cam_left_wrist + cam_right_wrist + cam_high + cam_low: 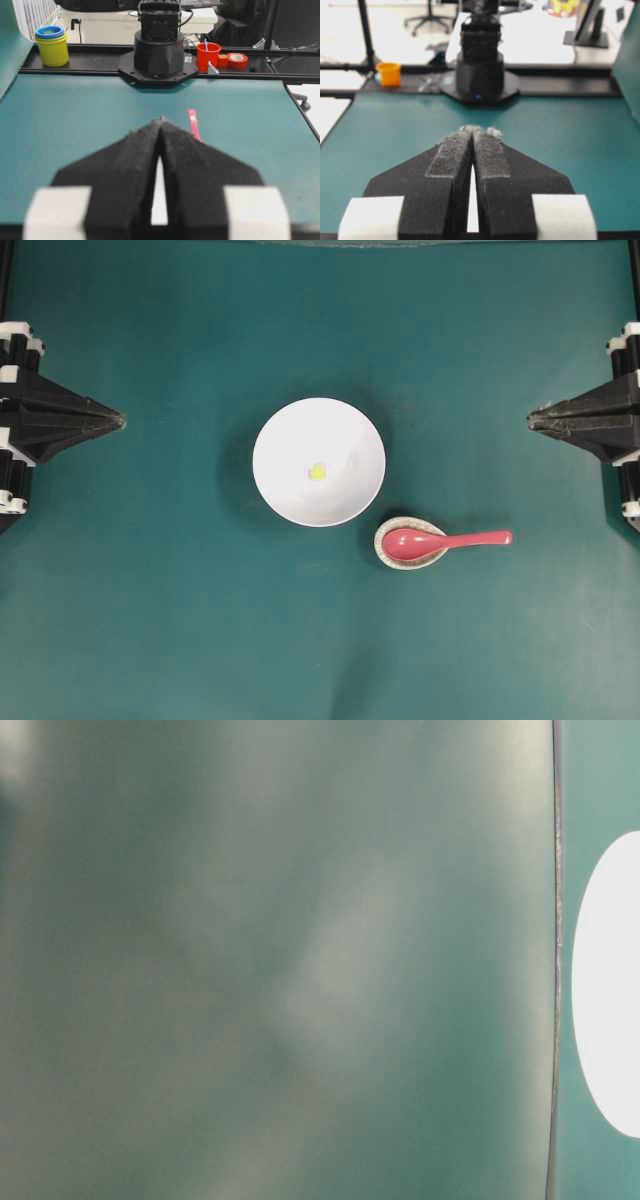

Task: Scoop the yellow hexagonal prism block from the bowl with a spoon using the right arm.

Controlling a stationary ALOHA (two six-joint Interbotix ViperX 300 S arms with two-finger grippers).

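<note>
The white bowl (pixel 290 440) sits mid-table with the tiny yellow hexagonal block (pixel 317 472) lying in it. The pink-red spoon (pixel 445 540) rests with its scoop in a small speckled spoon rest (pixel 388 552) just right of the bowl, handle pointing right. My left gripper (pixel 120 422) is shut and empty at the left edge, far from the bowl. My right gripper (pixel 532 420) is shut and empty at the right edge, away from the spoon's handle end. In the left wrist view the shut gripper (pixel 160 120) hides most of the bowl; only a white strip of it and the spoon handle (pixel 192 125) show. The right wrist view shows its shut gripper (pixel 472 131).
The opposite arm bases stand at the far table edge (pixel 159 50) (pixel 481 65). Stacked yellow and blue cups (pixel 52 46), a red cup (pixel 208 56), a red tape roll (pixel 237 60) and an orange cup (pixel 389 73) sit off the mat. The table-level view is blurred green.
</note>
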